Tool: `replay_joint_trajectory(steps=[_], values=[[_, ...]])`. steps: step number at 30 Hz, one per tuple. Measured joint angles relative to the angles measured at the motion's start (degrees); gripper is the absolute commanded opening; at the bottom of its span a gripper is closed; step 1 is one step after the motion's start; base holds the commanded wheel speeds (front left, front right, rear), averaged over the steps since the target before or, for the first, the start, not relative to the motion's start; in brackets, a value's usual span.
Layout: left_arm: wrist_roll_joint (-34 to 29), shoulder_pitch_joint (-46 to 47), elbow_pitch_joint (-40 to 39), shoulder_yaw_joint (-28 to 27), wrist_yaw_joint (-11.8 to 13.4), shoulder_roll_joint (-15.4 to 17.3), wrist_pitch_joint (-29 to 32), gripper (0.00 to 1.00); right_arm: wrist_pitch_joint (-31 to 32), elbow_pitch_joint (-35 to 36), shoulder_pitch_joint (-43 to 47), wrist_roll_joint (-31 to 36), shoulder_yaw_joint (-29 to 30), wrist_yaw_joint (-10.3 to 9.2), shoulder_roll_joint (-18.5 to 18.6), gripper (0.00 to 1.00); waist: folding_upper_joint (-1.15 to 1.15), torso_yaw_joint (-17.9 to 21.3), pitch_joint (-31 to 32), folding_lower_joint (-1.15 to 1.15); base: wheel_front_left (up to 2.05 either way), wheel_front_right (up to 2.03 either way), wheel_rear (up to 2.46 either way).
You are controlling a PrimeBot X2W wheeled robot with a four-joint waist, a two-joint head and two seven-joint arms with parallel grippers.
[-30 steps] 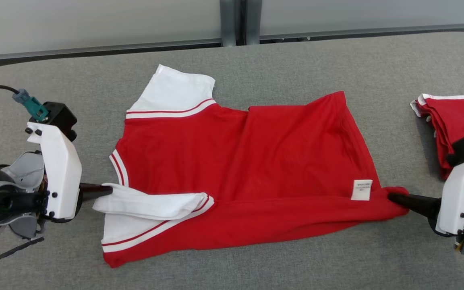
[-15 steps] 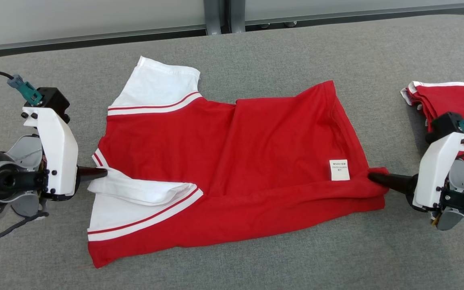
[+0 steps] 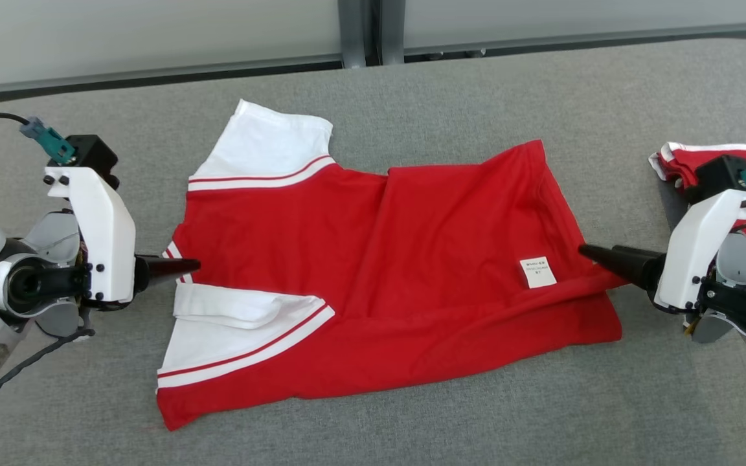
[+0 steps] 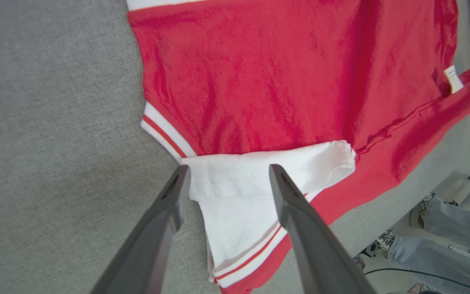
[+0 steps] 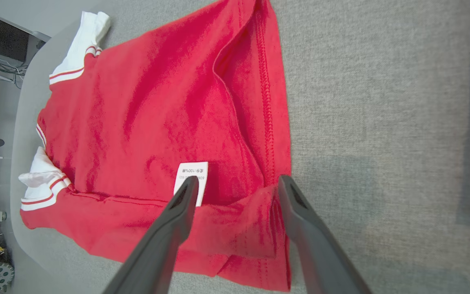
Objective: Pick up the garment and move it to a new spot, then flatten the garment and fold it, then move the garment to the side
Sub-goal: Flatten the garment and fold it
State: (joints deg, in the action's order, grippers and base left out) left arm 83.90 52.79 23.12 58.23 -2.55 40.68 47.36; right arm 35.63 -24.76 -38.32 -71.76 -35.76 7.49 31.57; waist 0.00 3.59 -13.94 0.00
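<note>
1. Garment (image 3: 373,272): a red shirt with white sleeves lies spread at the centre of the grey surface (image 3: 541,414). Its near long edge is folded over, and a white label (image 3: 537,272) faces up.
2. Left gripper (image 3: 195,264): fingers apart and clear of the cloth, tips at the collar end above the folded white sleeve (image 4: 259,171).
3. Right gripper (image 3: 590,252): fingers apart, tips over the hem corner beside the label.
4. Folded red pile (image 3: 674,169): at the surface's right edge, well apart from the garment.
</note>
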Motion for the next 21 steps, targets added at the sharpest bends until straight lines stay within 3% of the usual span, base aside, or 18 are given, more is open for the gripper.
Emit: replay_joint_trajectory(steps=[4,8,11,14,17,21], values=[[-1.53,-0.6,-0.16,-1.31,-1.77,0.56,-5.3,1.0,-10.44,2.74,1.71,3.5,3.74,-0.01,0.33,1.0,0.0,-0.53,2.07,0.0,0.0,0.0,0.0],[-7.55,-1.99,-1.98,-3.08,-2.69,1.88,-18.04,1.0,-20.91,5.49,6.14,7.33,6.84,0.0,-0.09,1.0,0.0,-1.09,4.51,0.0,0.0,0.0,0.0],[-12.63,-5.04,-3.49,-3.7,-1.18,2.48,-28.17,1.0,-27.74,7.09,10.09,9.94,9.4,-0.01,-0.6,1.0,0.0,-1.53,6.39,0.0,0.0,0.0,0.0],[-16.5,-8.93,-6.55,-4.46,2.41,2.93,-37.56,1.0,-36.24,7.82,13.93,14.66,13.13,0.0,-1.29,1.0,0.0,-2.09,7.96,0.0,0.0,0.0,0.0],[-18.75,-13.21,-10.31,-5.76,7.7,3.39,-45.36,1.0,-43.74,8.73,16.44,20.62,16.81,0.0,-2.88,1.0,0.0,-2.51,9.0,0.0,0.0,0.0,0.0],[-20.49,-21.34,-16.45,-7.9,16.75,3.22,-56.16,1.0,-45.2,8.72,22.24,25.39,19.26,0.0,-6.5,1.0,0.0,-2.46,9.88,0.0,0.0,0.0,0.0]])
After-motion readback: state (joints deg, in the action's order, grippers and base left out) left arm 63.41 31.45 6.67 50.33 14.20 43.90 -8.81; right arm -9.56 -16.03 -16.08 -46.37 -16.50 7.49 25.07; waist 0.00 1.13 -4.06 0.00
